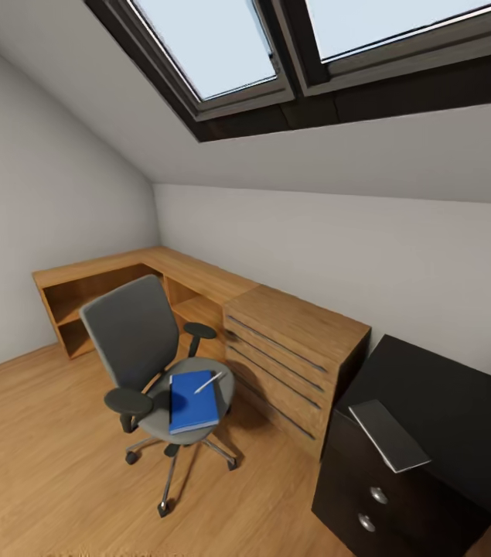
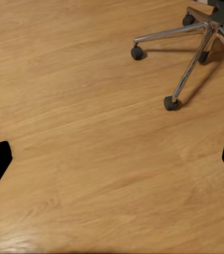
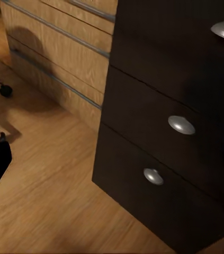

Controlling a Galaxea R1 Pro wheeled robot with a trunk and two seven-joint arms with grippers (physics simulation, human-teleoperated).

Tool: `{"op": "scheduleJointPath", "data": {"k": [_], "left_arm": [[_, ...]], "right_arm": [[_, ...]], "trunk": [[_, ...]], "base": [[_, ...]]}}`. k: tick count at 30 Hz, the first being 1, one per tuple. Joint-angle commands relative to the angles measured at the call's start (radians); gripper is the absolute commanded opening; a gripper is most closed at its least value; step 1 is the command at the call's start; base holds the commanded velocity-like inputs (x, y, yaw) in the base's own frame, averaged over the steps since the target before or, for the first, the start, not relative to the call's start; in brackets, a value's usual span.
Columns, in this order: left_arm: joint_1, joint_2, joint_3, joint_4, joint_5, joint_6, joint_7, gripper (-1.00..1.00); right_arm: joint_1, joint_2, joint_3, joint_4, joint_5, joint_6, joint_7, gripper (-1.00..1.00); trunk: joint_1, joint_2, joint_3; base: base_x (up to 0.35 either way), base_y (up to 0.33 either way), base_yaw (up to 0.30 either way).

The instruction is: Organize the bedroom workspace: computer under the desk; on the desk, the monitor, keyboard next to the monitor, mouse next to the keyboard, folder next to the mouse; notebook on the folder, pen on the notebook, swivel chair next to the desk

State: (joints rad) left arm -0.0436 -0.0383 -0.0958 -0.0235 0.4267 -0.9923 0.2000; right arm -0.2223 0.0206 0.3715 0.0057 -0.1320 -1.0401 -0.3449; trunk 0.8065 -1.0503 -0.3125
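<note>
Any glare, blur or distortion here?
Head view: wide-angle stretch, bright skylights, soft shadow under the swivel chair. Left wrist view: crisp caster shadows on the floor. Right wrist view: dim, glints on the desk knobs.

A grey swivel chair (image 1: 156, 363) stands on the wood floor (image 1: 36, 449) beside the wooden drawer unit (image 1: 295, 356). A blue folder (image 1: 192, 402) lies on its seat, a pen (image 1: 209, 381) on top. The black desk (image 1: 438, 433), just beside the unit, carries a slim keyboard (image 1: 389, 435).
</note>
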Motion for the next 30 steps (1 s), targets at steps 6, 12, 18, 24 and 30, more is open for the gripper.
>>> {"op": "scheduleJointPath", "data": {"k": [6, 12, 18, 24, 30], "left_arm": [[-0.001, 0.000, -0.009, 0.000, 0.001, 0.001, 0.010, 1.00], [-0.001, -0.001, -0.009, 0.000, 0.001, 0.003, 0.010, 1.00], [-0.001, -0.001, -0.009, 0.000, 0.001, 0.003, 0.011, 1.00], [-0.001, 0.000, -0.008, 0.000, 0.001, 0.003, 0.011, 1.00], [-0.001, -0.001, -0.007, 0.000, 0.001, 0.003, 0.012, 1.00]], "right_arm": [[-0.001, -0.003, 0.009, -0.002, -0.010, -0.003, 0.000, 1.00], [-0.001, -0.005, 0.009, -0.002, -0.011, -0.003, 0.000, 1.00], [0.000, -0.006, 0.008, -0.003, -0.011, 0.000, 0.000, 1.00], [-0.001, -0.007, 0.008, -0.003, -0.012, 0.002, 0.000, 1.00], [-0.001, -0.007, 0.007, -0.003, -0.012, 0.003, 0.000, 1.00]], "trunk": [[0.000, -0.001, -0.001], [0.000, -0.001, -0.001], [0.000, -0.001, -0.001], [0.000, -0.001, -0.001], [0.000, -0.001, -0.001]], "base": [[0.000, 0.000, 0.280], [0.000, 0.000, 0.281], [0.000, 0.000, 0.281], [0.000, 0.000, 0.281], [0.000, 0.000, 0.281]]}}
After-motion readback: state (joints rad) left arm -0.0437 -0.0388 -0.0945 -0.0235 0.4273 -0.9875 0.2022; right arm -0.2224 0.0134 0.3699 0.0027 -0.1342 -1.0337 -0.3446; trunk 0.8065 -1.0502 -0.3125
